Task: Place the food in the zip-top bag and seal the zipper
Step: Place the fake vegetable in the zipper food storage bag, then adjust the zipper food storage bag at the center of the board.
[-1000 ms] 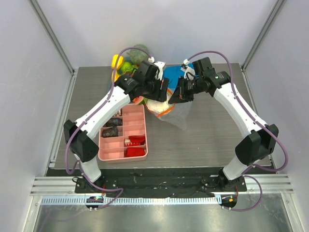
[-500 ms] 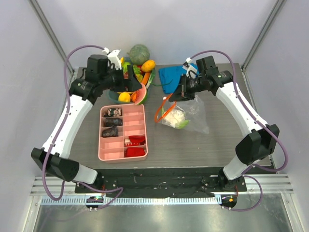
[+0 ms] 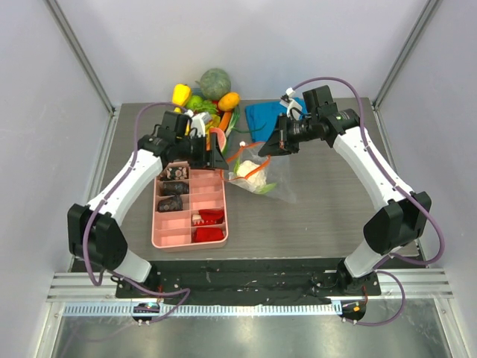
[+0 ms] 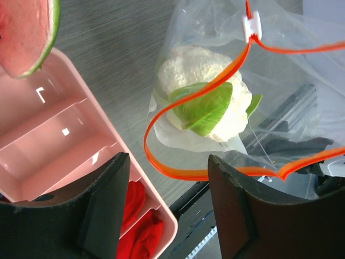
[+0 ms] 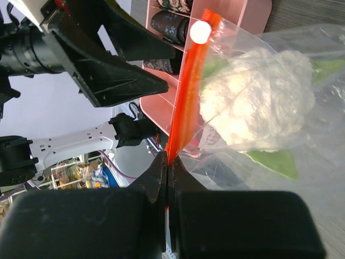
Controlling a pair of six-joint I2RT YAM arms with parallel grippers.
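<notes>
The clear zip-top bag lies mid-table with the white cauliflower and its green leaves inside. My right gripper is shut on the orange-red zipper and holds the mouth up; the white slider sits at the strip's far end. My left gripper is open and empty, just left of the open mouth, over the pink tray's corner. In the left wrist view the zipper loops around the cauliflower. The other food is piled at the back, a watermelon slice nearest.
The pink compartment tray with small dark and red pieces lies left of the bag, its edge under my left fingers. A folded blue cloth lies behind the bag, partly under my right arm.
My left gripper has come from the food pile at the back to the bag's mouth, open and empty. The right gripper still holds the zipper; the bag has shifted slightly left.
</notes>
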